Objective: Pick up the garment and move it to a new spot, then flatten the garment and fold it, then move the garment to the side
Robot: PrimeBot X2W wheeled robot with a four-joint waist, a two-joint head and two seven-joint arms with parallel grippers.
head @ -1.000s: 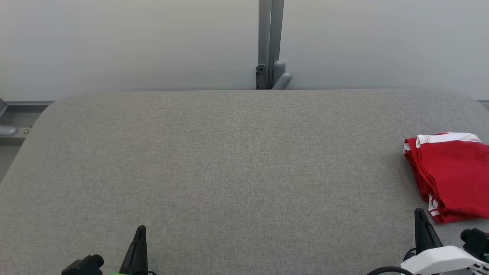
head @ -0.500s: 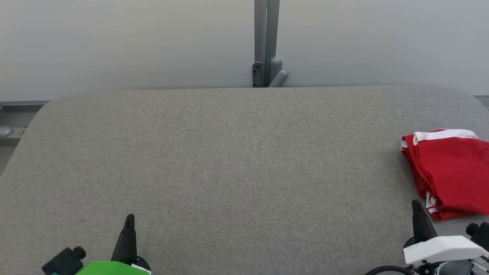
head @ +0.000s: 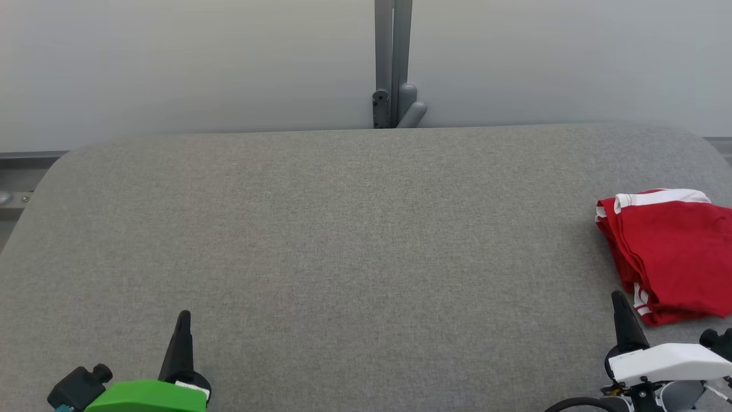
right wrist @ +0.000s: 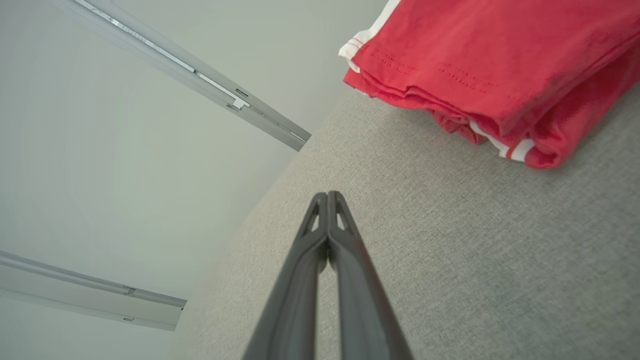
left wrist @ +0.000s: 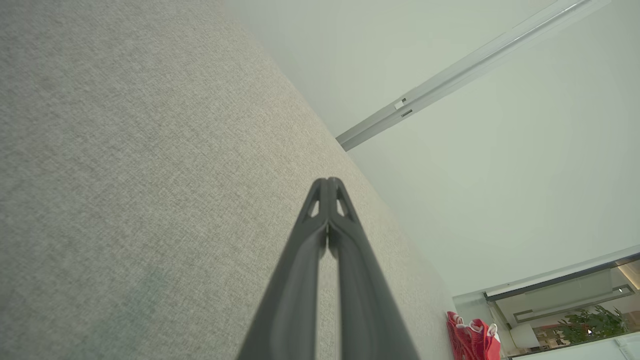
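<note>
Two grippers are hanging over the grey table [head: 343, 229] at its near edge in the head view, the left gripper [head: 182, 318] and right gripper [head: 618, 298]. The red garment [head: 669, 252] is lying folded at the table's right edge. In the left wrist view, the jaws are pressing together, empty. In the right wrist view, the jaws are doing likewise, with the garment on the table just beyond.

Open passage is offered across the grey fabric worktop [head: 343, 229], from its left edge through the middle to well past centre. One obstacle is found on it: the folded red garment [head: 669, 252], piled against the right edge, nearer the front than the back. A grey upright post [head: 392, 63] is seen behind the middle of the far edge, off the surface. The right gripper [head: 617, 297], fingers pressed together, is seen just beside the garment's near corner, with a narrow gap between them.
</note>
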